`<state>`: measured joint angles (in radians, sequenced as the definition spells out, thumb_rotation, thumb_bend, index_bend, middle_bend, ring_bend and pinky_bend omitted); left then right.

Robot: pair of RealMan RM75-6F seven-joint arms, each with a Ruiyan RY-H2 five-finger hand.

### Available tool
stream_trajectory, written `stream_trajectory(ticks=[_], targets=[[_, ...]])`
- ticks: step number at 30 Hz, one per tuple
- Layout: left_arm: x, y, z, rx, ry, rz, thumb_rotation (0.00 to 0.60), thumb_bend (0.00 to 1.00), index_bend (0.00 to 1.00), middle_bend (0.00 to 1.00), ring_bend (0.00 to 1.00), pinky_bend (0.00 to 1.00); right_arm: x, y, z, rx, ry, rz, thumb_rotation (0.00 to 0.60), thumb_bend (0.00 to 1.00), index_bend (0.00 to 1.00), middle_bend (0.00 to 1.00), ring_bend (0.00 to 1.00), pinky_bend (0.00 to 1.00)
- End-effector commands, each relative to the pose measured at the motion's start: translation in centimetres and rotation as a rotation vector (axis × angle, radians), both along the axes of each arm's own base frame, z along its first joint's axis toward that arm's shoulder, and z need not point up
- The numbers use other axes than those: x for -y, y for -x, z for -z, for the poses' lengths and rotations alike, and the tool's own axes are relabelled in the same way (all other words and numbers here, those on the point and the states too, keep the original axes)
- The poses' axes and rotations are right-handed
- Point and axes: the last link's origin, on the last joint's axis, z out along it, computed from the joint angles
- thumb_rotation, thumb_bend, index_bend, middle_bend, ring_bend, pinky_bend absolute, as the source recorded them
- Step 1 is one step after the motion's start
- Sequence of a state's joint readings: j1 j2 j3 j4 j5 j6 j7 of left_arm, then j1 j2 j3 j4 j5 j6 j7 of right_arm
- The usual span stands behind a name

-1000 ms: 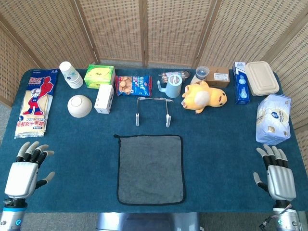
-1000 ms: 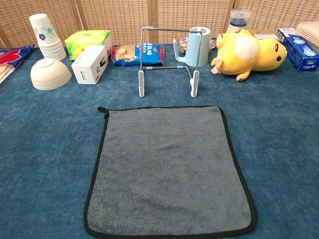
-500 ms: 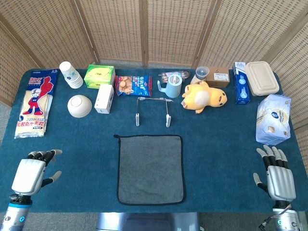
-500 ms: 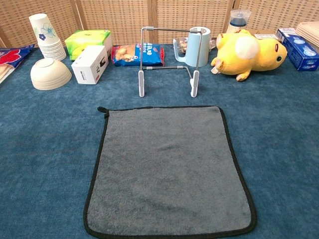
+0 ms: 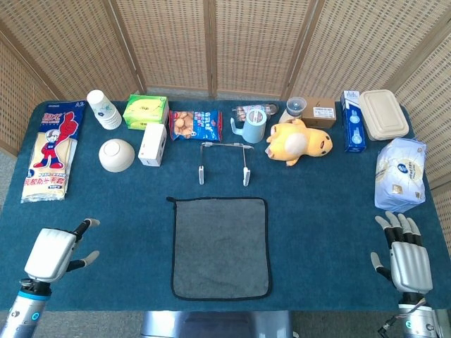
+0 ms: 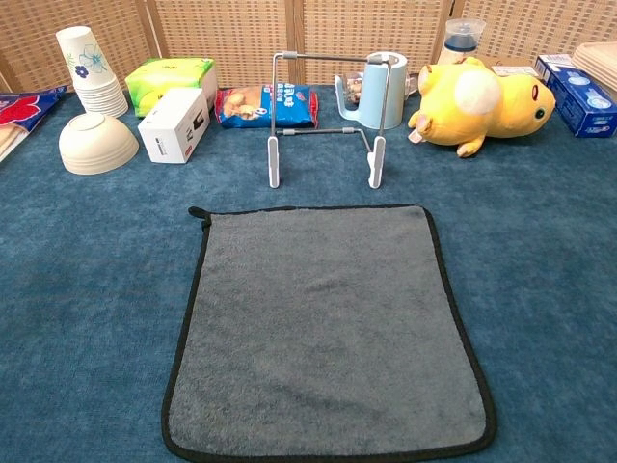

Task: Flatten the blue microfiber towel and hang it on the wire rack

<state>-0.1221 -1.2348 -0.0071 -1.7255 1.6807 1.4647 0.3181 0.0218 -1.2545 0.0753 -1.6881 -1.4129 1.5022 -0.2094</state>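
Near the front edge of the table [image 5: 303, 211], the towel [image 5: 220, 246] lies spread flat, grey-faced with a dark hem and a small loop at its far-left corner, just in front of the wire rack [image 5: 223, 161]. My left hand [image 5: 51, 255] hovers at the front-left corner with fingers apart and nothing in them; my right hand [image 5: 409, 257] hovers at the front-right corner, fingers straight, also holding nothing. Both are well apart from the cloth. My worry is the rack: it looks light, standing on two white feet, so dragging the towel over its top bar could tip it back into the blue mug [image 5: 252, 129] just behind it. Pinching only one corner could also bunch the cloth again. As for writing, the long yellow packet [image 5: 47, 156] at far left carries a cartoon figure and characters too small to read; the snack bag [image 5: 194, 124] and boxes are equally illegible.
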Motion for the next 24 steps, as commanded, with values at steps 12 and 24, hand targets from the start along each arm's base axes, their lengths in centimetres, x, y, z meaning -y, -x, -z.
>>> stream_trajectory(ticks=[12,24], targets=[[-1.0,-2.5,2.5,0.008,0.153,0.098,0.472,0.15,0.35,1.0,1.0,1.0,-0.2,0.1,-0.2,-0.003,0.006,0.01,0.6,0.31,0.17,0.11,0.0,0.0],[-1.0,-5.9,6.5,0.032,0.37,0.227,0.475,0.15,0.35,1.0,1.0,1.0,-0.1,0.3,-0.3,-0.001,0.007,0.02,0.6,0.31,0.17,0.11,0.0,0.0]])
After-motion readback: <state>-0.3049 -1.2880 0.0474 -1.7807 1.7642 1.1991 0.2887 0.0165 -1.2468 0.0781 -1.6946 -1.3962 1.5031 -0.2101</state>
